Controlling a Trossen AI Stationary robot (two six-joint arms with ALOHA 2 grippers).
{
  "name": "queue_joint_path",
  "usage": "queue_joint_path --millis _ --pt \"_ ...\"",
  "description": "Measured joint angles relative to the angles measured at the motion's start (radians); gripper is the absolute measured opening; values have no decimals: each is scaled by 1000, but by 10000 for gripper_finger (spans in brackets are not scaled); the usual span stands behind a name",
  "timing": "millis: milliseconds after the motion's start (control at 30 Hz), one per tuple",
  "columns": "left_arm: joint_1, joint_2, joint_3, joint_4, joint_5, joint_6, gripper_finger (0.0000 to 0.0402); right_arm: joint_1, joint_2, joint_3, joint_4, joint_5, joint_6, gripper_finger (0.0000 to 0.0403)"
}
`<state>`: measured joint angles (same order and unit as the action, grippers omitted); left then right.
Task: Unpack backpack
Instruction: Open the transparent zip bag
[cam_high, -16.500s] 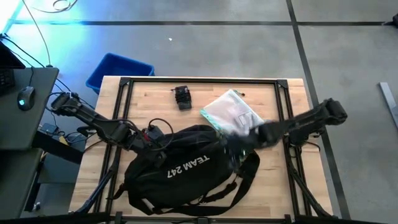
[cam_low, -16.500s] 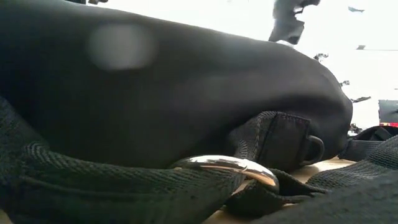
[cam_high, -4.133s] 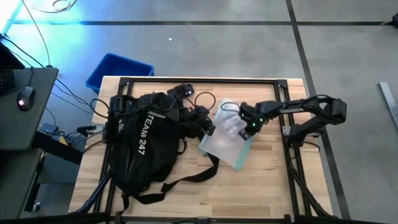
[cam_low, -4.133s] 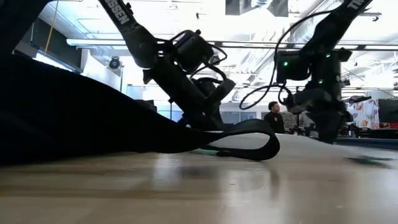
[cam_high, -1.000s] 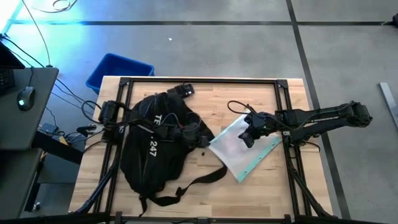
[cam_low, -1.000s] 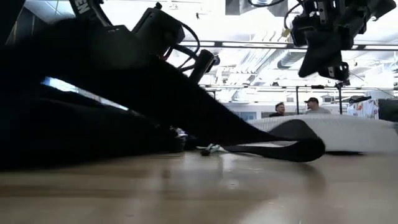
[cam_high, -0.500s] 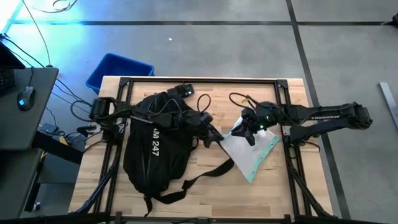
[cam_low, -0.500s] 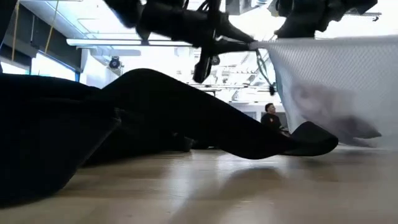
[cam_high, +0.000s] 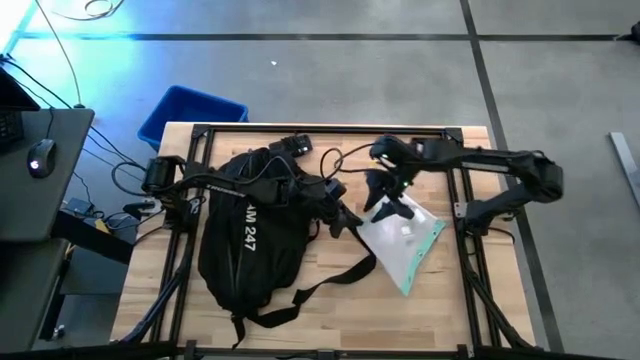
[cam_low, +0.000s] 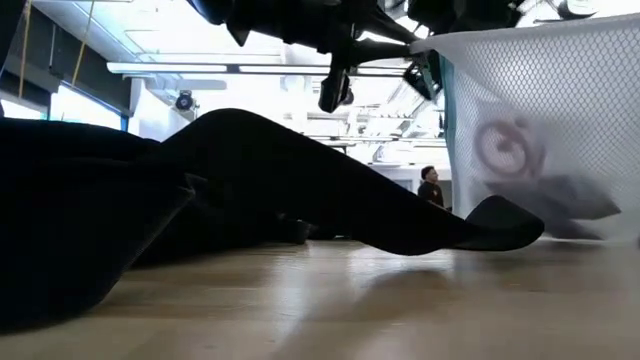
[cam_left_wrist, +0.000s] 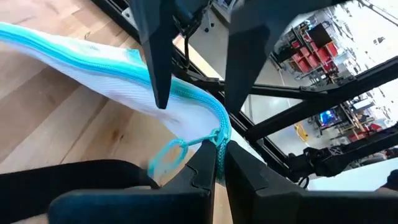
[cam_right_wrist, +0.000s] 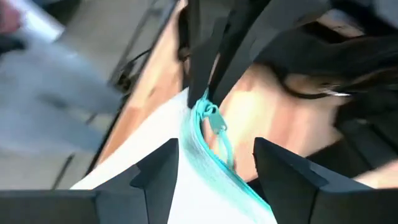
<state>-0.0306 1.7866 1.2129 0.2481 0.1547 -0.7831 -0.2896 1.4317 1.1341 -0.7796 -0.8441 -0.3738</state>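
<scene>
Right gripper (cam_high: 385, 190) now let go, fingers spread above the mesh pouch (cam_high: 405, 240), left gripper (cam_left_wrist: 220, 152) still pinching its teal zipper end, backpack (cam_high: 245, 240) unmoved on the table's (cam_high: 440, 300) left half

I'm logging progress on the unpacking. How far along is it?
Done: a white mesh pouch with a teal zipper is out of the backpack and held up over the table beside it. In hand: the left claw is shut on the pouch's zipper end; the right claw hangs open just above it. Left: setting the pouch down clear. Whether anything remains inside the backpack cannot be seen.
</scene>
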Motion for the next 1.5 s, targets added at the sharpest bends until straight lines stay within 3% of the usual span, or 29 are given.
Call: queue_joint_path --millis 233,433,667,867,1000,1200,1500 --pt "-44 -3 1 -79 3 -20 0 29 170 78 -255 -46 -294 128" --pt "-55 -37 1 -256 -35 -10 0 70 182 83 -288 22 -306 13" --pt "-5 -153 1 -362 -149 92 0 106 53 85 -194 304 -122 2" --pt "37 -271 2 -350 -210 218 1 141 -153 91 -97 691 105 1" --pt "43 -340 1 -334 -220 301 2 201 -234 147 -163 909 143 0" --pt "37 -385 2 -313 -226 453 29 310 -232 177 -201 964 201 0" --pt "-11 -339 0 -541 -189 557 142 420 -212 67 -75 972 451 0"
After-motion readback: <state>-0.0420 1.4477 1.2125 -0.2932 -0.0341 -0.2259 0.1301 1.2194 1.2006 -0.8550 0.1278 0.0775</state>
